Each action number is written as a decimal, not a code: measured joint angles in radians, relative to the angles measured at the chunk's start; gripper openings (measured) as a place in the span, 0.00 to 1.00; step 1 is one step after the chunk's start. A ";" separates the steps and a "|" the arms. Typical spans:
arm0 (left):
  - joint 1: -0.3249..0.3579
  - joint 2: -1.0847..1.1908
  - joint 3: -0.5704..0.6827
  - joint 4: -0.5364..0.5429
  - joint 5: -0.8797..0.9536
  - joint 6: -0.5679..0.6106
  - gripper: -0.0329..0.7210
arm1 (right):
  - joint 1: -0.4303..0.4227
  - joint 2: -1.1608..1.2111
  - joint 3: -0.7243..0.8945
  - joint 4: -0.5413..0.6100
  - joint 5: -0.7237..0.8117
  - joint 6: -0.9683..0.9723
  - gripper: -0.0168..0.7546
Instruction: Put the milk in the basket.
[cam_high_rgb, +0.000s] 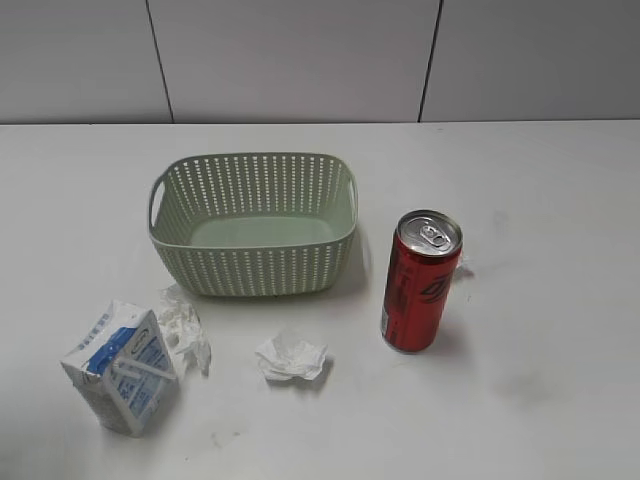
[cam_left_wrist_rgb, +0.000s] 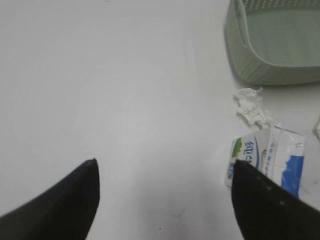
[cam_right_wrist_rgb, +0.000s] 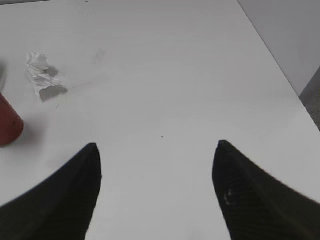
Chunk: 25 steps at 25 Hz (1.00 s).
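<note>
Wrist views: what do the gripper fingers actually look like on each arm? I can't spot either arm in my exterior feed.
Only the fingertips show. The left gripper has two matte black fingers tapering to blunt, rounded points. The right gripper looks the same, with a faint pale scuff on one finger. No cables, markings or arm links are visible in any view.

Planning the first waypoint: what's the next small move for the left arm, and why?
Probably shift the left gripper toward its right, over the milk carton. The gripper is open over bare table and holds nothing; the carton sits partly behind its right finger, off centre. The basket lies beyond, with nothing in it.
</note>
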 joint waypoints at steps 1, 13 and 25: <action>-0.024 0.045 -0.027 -0.006 0.012 0.001 0.88 | 0.000 0.000 0.000 0.000 0.000 0.000 0.74; -0.335 0.412 -0.193 -0.012 0.125 -0.041 0.86 | 0.000 0.000 0.000 0.000 0.000 0.000 0.74; -0.413 0.683 -0.194 -0.013 0.093 -0.078 0.85 | 0.000 0.000 0.000 0.000 0.000 0.000 0.74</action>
